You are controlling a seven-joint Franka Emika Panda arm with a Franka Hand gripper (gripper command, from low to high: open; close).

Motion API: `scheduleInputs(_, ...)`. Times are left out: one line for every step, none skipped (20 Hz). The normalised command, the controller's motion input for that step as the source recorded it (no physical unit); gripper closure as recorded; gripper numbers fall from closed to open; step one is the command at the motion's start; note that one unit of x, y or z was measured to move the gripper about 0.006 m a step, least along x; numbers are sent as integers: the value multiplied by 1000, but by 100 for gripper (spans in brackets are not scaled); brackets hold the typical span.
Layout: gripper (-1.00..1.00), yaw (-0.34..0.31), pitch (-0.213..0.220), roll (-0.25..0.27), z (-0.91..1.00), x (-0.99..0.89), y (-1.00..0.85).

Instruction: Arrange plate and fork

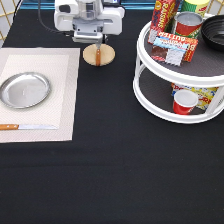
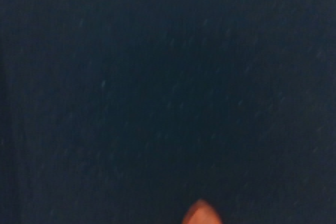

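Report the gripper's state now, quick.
Gripper: cannot be told; it hangs just above the fork lying on the wooden disc.

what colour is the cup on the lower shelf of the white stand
Red cup, seen best in the exterior view, on the lower tier of the white stand.

- The table (image 1: 115,170) wears a black cloth from edge to edge — the wrist view shows little but that same dark weave.
- A pale placemat (image 1: 60,100) lies flat at the exterior view's left.
- A small tan wooden disc (image 1: 91,55) sits on the cloth, just beside the mat's upper right corner.
- A white two-tier round stand (image 1: 165,107) rests on the cloth at the exterior view's right, well apart from the mat.
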Motion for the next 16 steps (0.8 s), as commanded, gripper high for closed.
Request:
scheduleInputs(-100,19,-177,0,-486,-954,280)
scheduleInputs(-100,18,-179,0,-503,-954,266)
scheduleInputs(-100,20,-177,0,-474,-954,240)
scheduleInputs(-100,20,-177,4,-431,-960,200)
scheduleInputs(-100,28,-174,23,-374,-840,86)
scheduleInputs(-100,37,-169,54,-357,-654,0)
scheduleInputs(-100,40,-166,86,-369,-500,-80)
scheduleInputs(-100,42,-162,100,-309,-380,-140)
scheduleInputs(-100,43,-148,106,-326,-260,-226)
scheduleInputs(-100,42,-139,104,-363,-251,-243)
scheduleInputs(-100,42,-129,105,-360,-231,-260)
scheduleInputs(-100,42,-116,99,-263,-131,-203)
scheduleInputs(-100,35,-104,87,-194,-34,-163)
scheduleInputs(-100,31,-91,81,-151,0,-134)
scheduleInputs(-100,26,-87,78,-211,0,-131)
scheduleInputs(-100,26,-74,83,-229,0,-126)
